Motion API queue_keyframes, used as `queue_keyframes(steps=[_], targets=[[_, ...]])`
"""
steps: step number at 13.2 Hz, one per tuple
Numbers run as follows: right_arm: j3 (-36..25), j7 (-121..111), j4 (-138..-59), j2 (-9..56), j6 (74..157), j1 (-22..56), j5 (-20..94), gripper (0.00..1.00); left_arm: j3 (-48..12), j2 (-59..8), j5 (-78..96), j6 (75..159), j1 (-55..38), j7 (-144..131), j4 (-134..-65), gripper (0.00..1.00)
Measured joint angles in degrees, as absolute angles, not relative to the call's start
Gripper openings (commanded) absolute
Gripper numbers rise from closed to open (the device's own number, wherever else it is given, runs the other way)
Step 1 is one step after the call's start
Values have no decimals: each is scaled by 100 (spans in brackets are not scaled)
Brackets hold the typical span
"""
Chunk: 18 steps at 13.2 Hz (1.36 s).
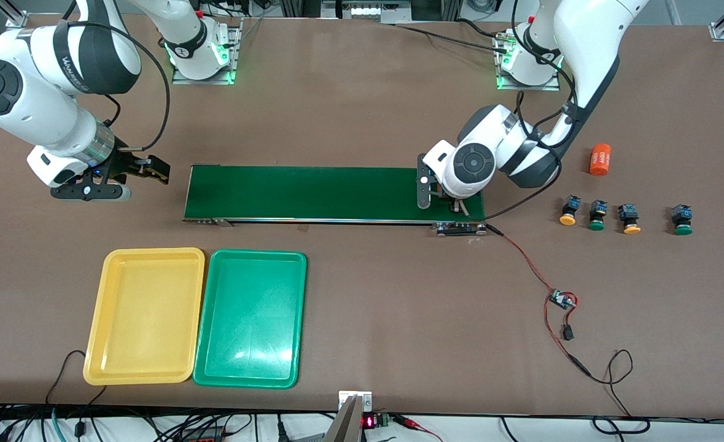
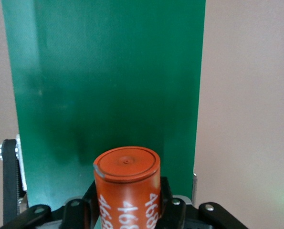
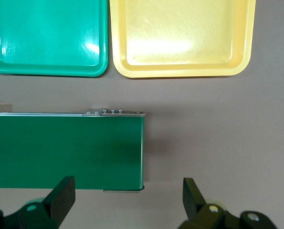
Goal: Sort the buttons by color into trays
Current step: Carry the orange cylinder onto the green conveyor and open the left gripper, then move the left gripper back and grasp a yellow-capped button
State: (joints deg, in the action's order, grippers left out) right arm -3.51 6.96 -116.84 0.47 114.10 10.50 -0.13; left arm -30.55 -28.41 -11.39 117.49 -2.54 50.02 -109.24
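Observation:
Four buttons stand in a row on the table toward the left arm's end: a yellow-capped one (image 1: pixel 568 212), a green one (image 1: pixel 596 217), a yellow one (image 1: pixel 630 220) and a green one (image 1: pixel 682 221). The yellow tray (image 1: pixel 147 316) and the green tray (image 1: pixel 251 319) lie side by side, both empty; both also show in the right wrist view, the yellow tray (image 3: pixel 180 38) and the green tray (image 3: pixel 46 38). My left gripper (image 1: pixel 454 205) (image 2: pixel 127 210) is shut on an orange "4680" cylinder (image 2: pixel 127 188) over the conveyor belt's end. My right gripper (image 1: pixel 153 169) (image 3: pixel 126 198) is open and empty beside the belt's other end.
The long dark-green conveyor belt (image 1: pixel 312 193) lies across the middle, farther from the camera than the trays. A second orange "4680" cylinder (image 1: pixel 599 159) lies on the table farther back than the buttons. A red and black wire with a small board (image 1: pixel 561 299) runs from the belt's end.

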Motion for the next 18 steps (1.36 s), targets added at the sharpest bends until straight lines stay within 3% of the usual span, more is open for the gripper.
queue_keyframes(steps=[4, 13, 18], targets=[[-353, 697, -11684, 47, 11422, 1045, -13, 100, -3010, -2767, -1154, 11538, -254, 4954, -10847, 100], [-356, 697, -11684, 48, 11431, 1031, -13, 100, -2881, -2129, -1169, 8763, 633, 2512, -9166, 100], [-356, 697, -11683, 49, 11438, 1026, -13, 100, -2801, -2266, -1672, 8577, 997, 1509, -8446, 100]])
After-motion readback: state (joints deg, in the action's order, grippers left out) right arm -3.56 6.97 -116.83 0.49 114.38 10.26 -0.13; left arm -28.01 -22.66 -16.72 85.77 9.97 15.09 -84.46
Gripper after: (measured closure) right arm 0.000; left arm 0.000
